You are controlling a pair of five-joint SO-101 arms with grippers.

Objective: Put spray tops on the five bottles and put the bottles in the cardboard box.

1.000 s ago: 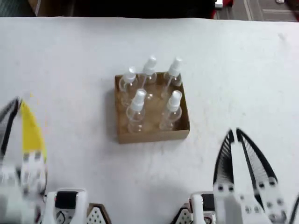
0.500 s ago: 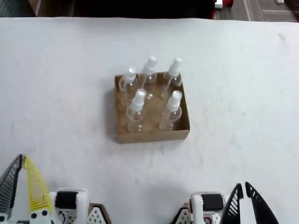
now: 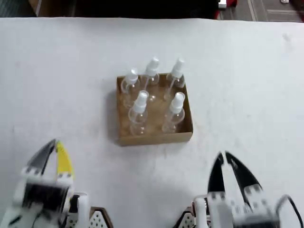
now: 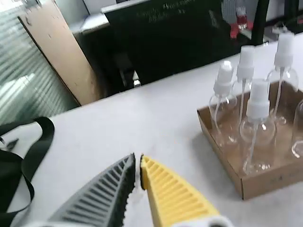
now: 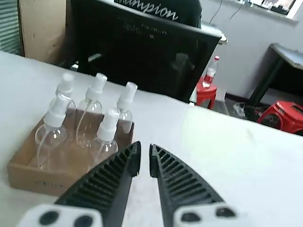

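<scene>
Five clear bottles [image 3: 139, 111] with white spray tops stand upright inside the shallow cardboard box [image 3: 154, 137] at the table's middle. My left gripper [image 3: 54, 142], grey and yellow, hovers near the front left, well short of the box, shut with nothing in it. In the left wrist view its tips [image 4: 137, 161] meet, with the box [image 4: 265, 182] and bottles [image 4: 258, 127] beyond them. My right gripper [image 3: 223, 155], black, sits at the front right, shut and holding nothing. The right wrist view has its tips [image 5: 144, 149] close together beside the box [image 5: 33, 177] and bottles [image 5: 104, 137].
The white table [image 3: 237, 71] spreads wide around the box. A black strap [image 4: 28, 156] lies on the table off to the left arm's side. Beyond the far edge stand a dark chair [image 5: 142, 52] and red stools [image 5: 284, 116].
Both arms drew back toward the front edge, then came forward again. The left gripper now sits farther right than a second ago. The box and bottles stayed put.
</scene>
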